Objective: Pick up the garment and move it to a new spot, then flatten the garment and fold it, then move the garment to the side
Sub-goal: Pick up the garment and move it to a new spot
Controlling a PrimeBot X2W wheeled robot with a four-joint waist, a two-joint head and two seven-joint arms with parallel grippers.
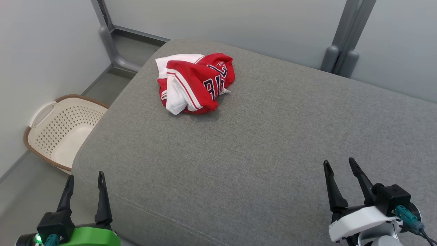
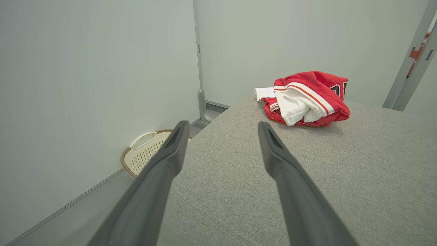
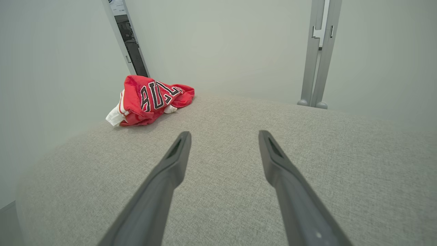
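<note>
A red and white garment [image 1: 195, 82] with dark lettering lies crumpled in a heap at the far left of a grey upholstered surface [image 1: 266, 136]. In the left wrist view the garment [image 2: 305, 99] sits ahead and to the right; in the right wrist view the garment [image 3: 150, 99] sits ahead and to the left. My left gripper [image 1: 86, 181] stands open at the near left corner, far from the heap. Near the front right, my right gripper [image 1: 341, 165] is open too. Both grippers [image 2: 222, 127] [image 3: 223, 136] hold nothing.
A cream perforated laundry basket [image 1: 59, 131] with a brown rim stands on the floor left of the cushion, against a pale wall. Grey partition posts [image 1: 341, 58] rise behind the cushion's far edge. The cushion's left and near edges drop to the floor.
</note>
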